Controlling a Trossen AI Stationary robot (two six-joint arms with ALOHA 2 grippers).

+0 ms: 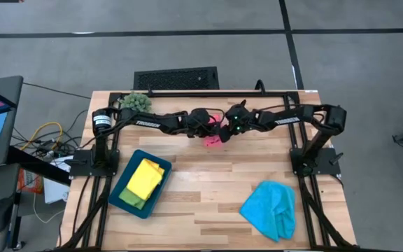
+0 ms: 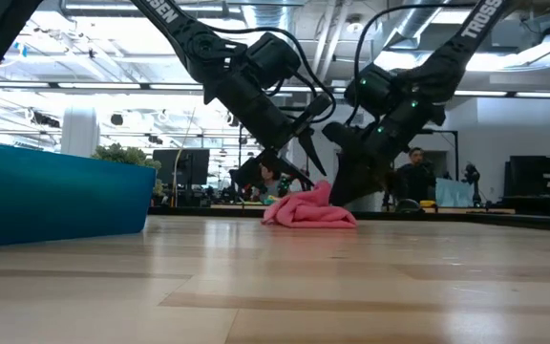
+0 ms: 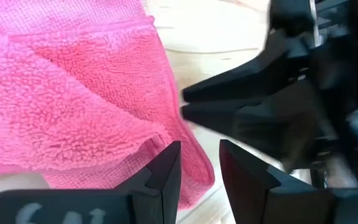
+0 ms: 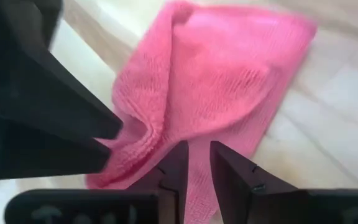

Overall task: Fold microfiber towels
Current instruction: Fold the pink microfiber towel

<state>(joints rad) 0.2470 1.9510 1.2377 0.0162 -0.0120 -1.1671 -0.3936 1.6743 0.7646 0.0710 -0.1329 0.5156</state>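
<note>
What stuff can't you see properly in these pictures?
- Pink towel: high view, mostly covered by the left gripper and right gripper.
- Green towel: high view, under the yellow towel in the tray.
- Blue towel: missing from the low view.

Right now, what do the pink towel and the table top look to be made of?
Pink towel: soft microfiber-like cloth, matte, with a fuzzy looped nap and a stitched hem. Table top: pale wood planks, apparently butcher block, smooth with a slight sheen; grain and joints show.
</note>
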